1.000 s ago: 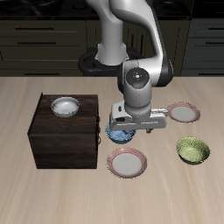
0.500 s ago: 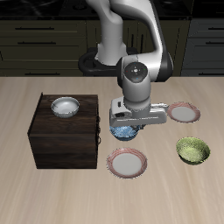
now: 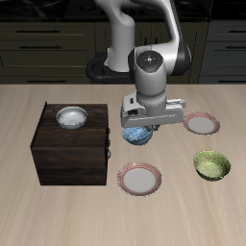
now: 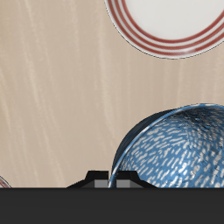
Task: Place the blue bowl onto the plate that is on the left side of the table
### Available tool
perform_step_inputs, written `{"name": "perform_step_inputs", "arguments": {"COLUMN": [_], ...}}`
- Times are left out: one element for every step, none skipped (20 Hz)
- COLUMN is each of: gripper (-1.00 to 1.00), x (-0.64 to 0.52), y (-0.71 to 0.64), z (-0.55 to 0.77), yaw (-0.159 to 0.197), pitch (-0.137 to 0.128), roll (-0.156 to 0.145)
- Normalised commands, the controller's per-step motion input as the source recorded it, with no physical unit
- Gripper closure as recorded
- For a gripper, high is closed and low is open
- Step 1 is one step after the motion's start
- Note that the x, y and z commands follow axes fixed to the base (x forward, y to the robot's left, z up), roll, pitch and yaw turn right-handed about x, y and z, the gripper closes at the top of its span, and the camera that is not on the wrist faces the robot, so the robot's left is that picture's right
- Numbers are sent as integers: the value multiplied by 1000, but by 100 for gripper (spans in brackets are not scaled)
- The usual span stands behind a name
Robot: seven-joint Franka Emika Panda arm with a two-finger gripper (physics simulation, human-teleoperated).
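Gripping blue bowl (image 3: 137,135), end effector (image 3: 140,123), no legible writing

A grey-white bowl (image 3: 71,117) sits on a dark wooden box (image 3: 69,154). A yellow-green bowl (image 3: 211,165) (empty) sits on the table's (image 3: 29,211) right side.

The exterior view looks down from in front and above onto the whole desk (image 3: 38,207), facing the arm (image 3: 144,43) and the dark cupboards behind it, far enough off to hold the dark box (image 3: 69,146), both plates and the green bowl (image 3: 211,165) together. The wrist view rides on the end effector (image 3: 138,132), aimed straight down and very near the desk, turned half round against the other. Both share the blue bowl (image 4: 175,149) and the plate (image 4: 171,24) nearest it.
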Motion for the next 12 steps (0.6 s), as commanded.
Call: {"name": "perform_step_inputs", "arguments": {"gripper": [100, 100, 100, 100, 100, 100, 100, 100, 100, 100, 100, 100], "x": [-210, -386, -467, -279, -384, -328, -294, -316, -342, -317, -355, -389], "y": [13, -38, -9, -145, -51, -102, -85, -109, -41, 29, -84, 81], "z": [253, 522, 500, 233, 355, 308, 311, 290, 345, 272, 281, 331], "yaw": [30, -1, 64, 4, -3, 15, -11, 29, 0, 65, 19, 64], "pitch": [-57, -92, -129, -56, -71, -74, -57, -47, -78, -60, -26, -94], "roll": [-2, 18, 1, -64, 34, -59, 8, -29, -28, 12, -45, 28]}}
